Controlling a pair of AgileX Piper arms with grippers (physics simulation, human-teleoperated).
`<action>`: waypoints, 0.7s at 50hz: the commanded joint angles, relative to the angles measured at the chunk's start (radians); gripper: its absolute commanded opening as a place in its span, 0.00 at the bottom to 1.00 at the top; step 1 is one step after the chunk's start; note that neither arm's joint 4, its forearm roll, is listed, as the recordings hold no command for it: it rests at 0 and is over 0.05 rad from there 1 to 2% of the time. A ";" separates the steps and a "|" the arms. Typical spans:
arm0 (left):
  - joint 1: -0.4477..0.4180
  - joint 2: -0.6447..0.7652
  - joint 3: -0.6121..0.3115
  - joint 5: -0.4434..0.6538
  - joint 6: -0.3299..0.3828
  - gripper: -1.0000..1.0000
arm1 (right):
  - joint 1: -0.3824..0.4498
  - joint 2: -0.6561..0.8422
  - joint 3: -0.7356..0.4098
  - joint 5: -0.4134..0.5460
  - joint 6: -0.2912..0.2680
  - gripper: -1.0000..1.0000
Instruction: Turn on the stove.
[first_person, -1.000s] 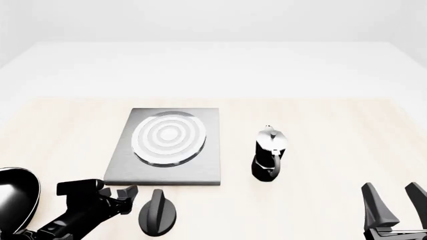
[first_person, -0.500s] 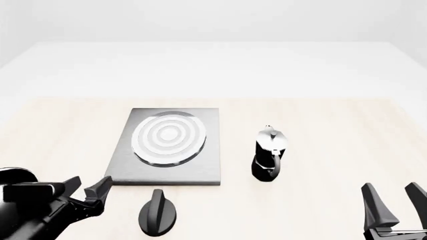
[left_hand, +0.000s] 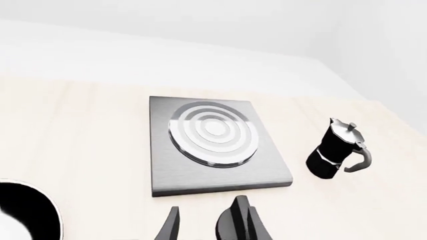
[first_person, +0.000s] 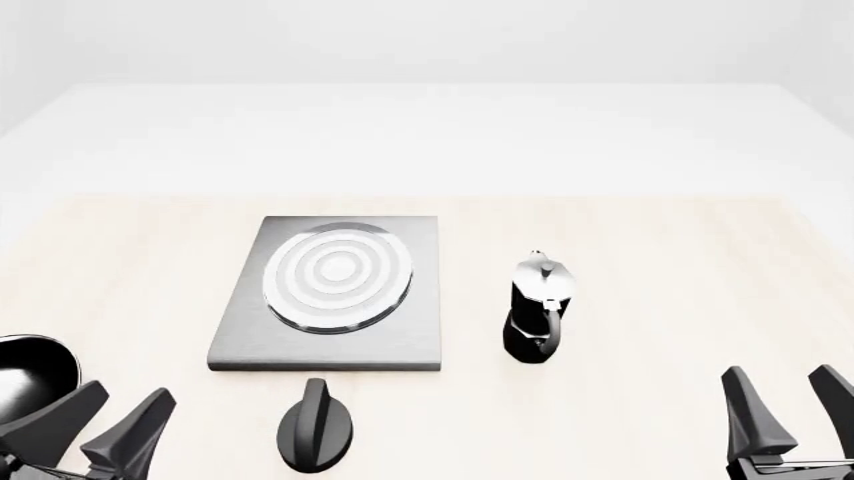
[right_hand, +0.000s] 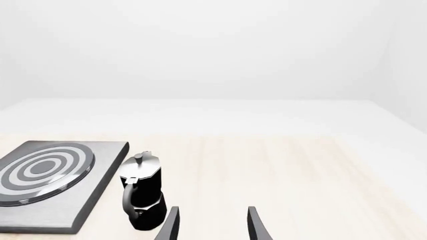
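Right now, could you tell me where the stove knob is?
In the front view, the knob sits on the table just in front of the stove slab, right of the open left gripper.

Both arms are out of frame in the front view: only the 2 fingers of the left gripper (first_person: 110, 428) and right gripper (first_person: 797, 410) rise from the bottom edge. A black round object (first_person: 30, 372) is cut by the left edge.

stove (first_person: 334, 295) — grey square slab, ringed burner, flat | knob (first_person: 315, 430) — black, ridged, just before it
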 joint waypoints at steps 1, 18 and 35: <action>0.000 -0.084 0.015 0.071 0.027 1.00 | 0.000 -0.002 0.000 0.002 0.005 1.00; 0.104 -0.084 0.068 0.100 0.028 1.00 | 0.003 0.001 0.000 0.002 0.011 1.00; 0.189 -0.084 0.129 0.118 0.110 1.00 | 0.006 0.010 0.000 -0.005 0.015 1.00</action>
